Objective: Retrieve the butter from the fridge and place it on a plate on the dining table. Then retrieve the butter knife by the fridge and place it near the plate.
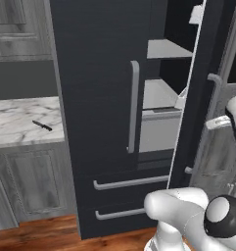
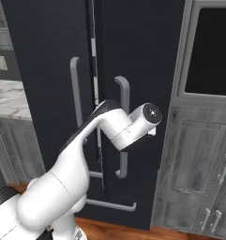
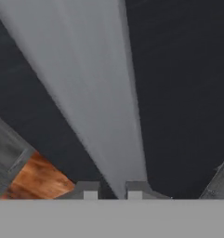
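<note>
End effector (image 3: 112,189) straddles one fridge (image 1: 97,98) door handle (image 3: 99,93); one butter knife (image 1: 42,125).

Grey wood-grain cabinets (image 2: 199,164), marble counter (image 1: 16,120), black wall oven (image 2: 210,49), wooden floor (image 1: 36,233).

The fridge (image 1: 100,98) is tall and dark navy-black, with long grey vertical handles and two drawers with grey bar pulls at the bottom. In the left base view its right door (image 1: 198,98) stands swung partly open, edge-on, showing grey shelves (image 1: 166,49) inside; the left door is closed. The butter knife (image 1: 42,126) is small, slim and dark. It lies flat and slightly angled on the marble bench (image 1: 16,122) left of the fridge, apart from the fridge's side wall. In the hand view a grey handle (image 3: 95,93) runs close between the tool's fingertips.
</note>
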Available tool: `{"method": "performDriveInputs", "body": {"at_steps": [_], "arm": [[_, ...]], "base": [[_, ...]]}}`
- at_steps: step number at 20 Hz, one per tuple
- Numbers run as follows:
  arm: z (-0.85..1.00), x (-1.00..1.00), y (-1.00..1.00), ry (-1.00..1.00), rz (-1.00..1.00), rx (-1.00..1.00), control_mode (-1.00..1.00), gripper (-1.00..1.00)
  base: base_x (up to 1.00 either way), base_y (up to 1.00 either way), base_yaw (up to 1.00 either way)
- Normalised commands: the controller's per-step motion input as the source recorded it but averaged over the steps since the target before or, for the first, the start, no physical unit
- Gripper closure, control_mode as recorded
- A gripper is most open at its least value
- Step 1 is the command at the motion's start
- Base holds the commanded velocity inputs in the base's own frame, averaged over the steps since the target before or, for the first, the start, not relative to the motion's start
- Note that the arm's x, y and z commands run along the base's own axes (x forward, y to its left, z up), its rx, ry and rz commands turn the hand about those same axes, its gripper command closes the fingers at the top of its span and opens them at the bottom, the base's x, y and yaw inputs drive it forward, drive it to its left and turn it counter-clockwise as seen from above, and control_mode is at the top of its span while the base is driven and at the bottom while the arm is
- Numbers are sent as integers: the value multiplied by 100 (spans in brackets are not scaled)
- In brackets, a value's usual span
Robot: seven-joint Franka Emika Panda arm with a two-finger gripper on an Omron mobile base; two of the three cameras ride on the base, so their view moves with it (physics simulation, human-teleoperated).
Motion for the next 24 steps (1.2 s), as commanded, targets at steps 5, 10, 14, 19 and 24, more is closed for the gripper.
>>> {"method": "performDriveInputs", "body": {"at_steps": [5, 10, 14, 19, 24], "arm": [[20, -59, -22, -6, -2, -4, -100, -100], [49, -98, 7, -16, -3, -13, -100, -100], [22, -44, 89, 12, -7, -62, -100, -100], [0, 16, 100, 33, -18, -58, -100, -100], [0, 51, 71, 24, -19, -47, -100, -100]], "base": [[0, 0, 0], [0, 0, 0], [0, 0, 0], [0, 0, 0], [0, 0, 0]]}}
